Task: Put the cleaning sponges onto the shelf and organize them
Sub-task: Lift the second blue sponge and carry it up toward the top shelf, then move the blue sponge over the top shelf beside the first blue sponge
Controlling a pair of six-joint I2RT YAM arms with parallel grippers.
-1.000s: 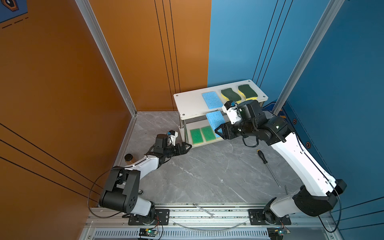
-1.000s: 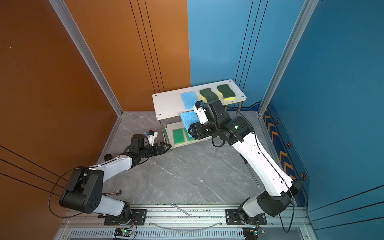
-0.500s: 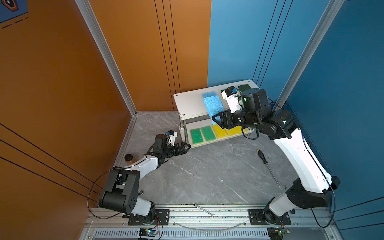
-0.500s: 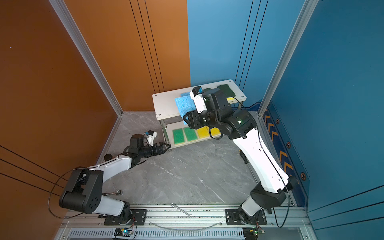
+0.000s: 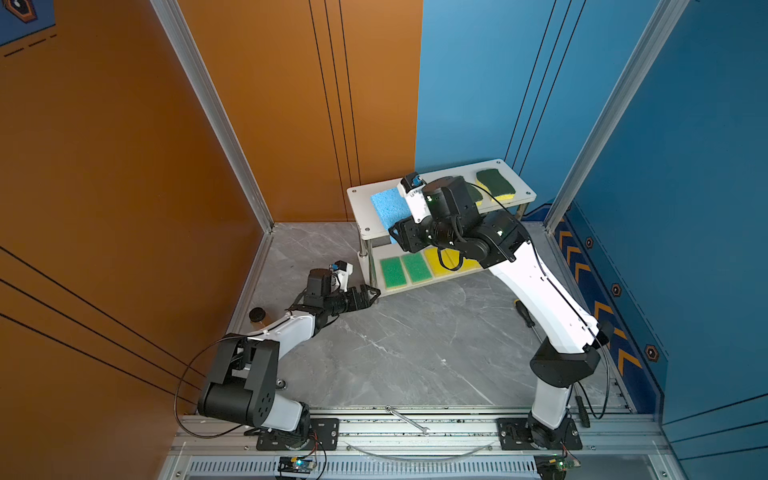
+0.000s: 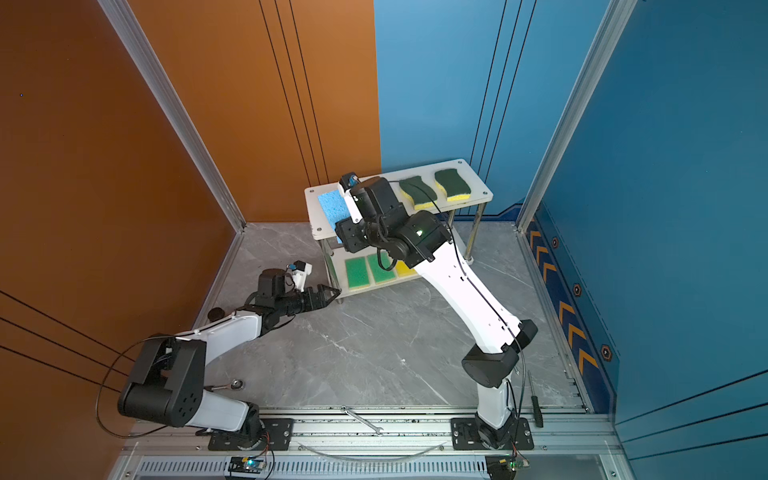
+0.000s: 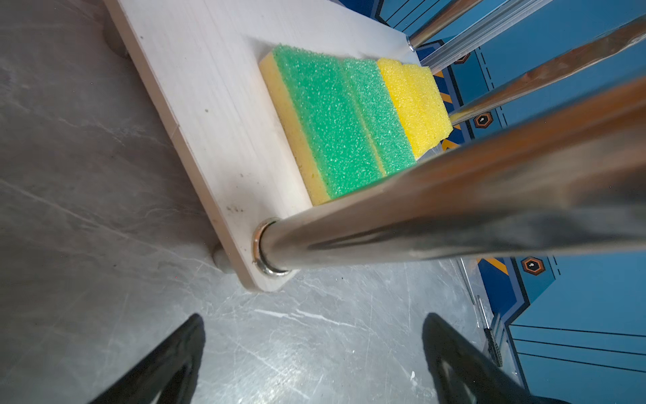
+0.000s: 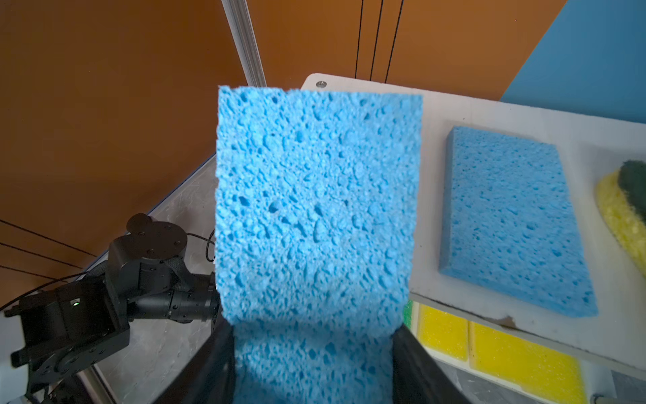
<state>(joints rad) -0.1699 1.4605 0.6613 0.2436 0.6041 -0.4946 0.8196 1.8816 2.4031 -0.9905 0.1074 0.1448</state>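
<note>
Right wrist view: pinching blue sponge [image 8: 316, 210], likely soft and light, by its near end in right gripper [image 8: 314, 363], far end ahead over top of shelf [image 8: 433, 115]; left gripper [image 7: 314, 356] open, holding nothing.

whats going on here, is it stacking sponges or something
The right gripper is shut on a light blue sponge, holding it over the left end of the shelf's top board, beside a second blue sponge already lying there. Two wavy dark-green-topped sponges sit further along that board. On the lower board lie green sponges and yellow sponges. The left gripper is open and empty, low by the shelf's corner post.
</note>
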